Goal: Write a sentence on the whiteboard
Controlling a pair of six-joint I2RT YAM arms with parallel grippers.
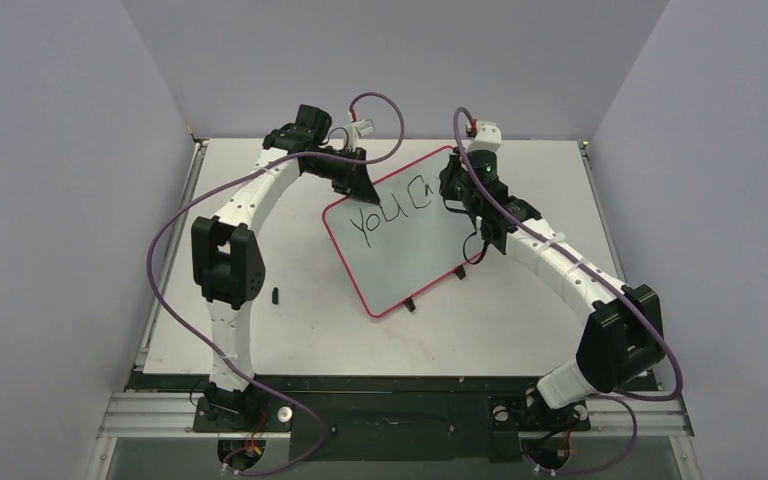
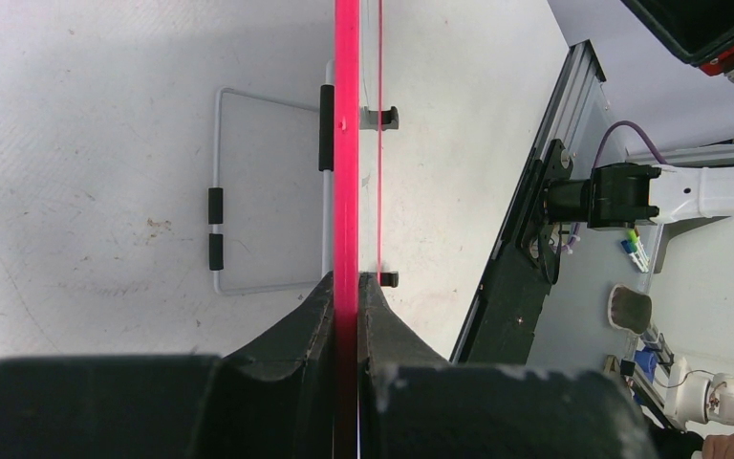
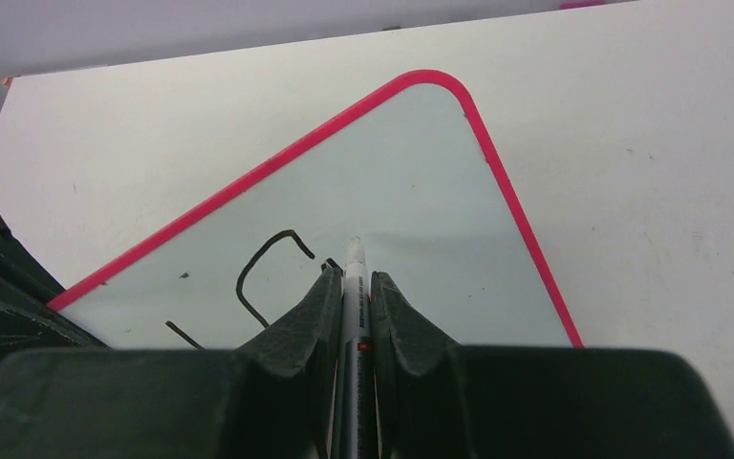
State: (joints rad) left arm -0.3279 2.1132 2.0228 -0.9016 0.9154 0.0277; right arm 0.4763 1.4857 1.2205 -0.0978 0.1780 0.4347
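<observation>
The whiteboard (image 1: 415,250) lies tilted on the table, white with a thin red rim and two black clips on its near edge. Black letters of the sentence (image 1: 390,208) read "YOU C" plus the start of another letter. My left gripper (image 1: 357,185) is shut on the board's far left rim, seen edge-on as a red strip (image 2: 347,143) between its fingers (image 2: 347,292). My right gripper (image 1: 463,195) is shut on a white marker (image 3: 355,287), its tip touching the board (image 3: 411,201) just right of the "C" (image 3: 266,273).
A small black marker cap (image 1: 276,294) lies on the table left of the board. A wire stand (image 2: 268,191) shows under the board in the left wrist view. The table's metal rails (image 1: 175,240) run along its sides, and purple cables loop over both arms.
</observation>
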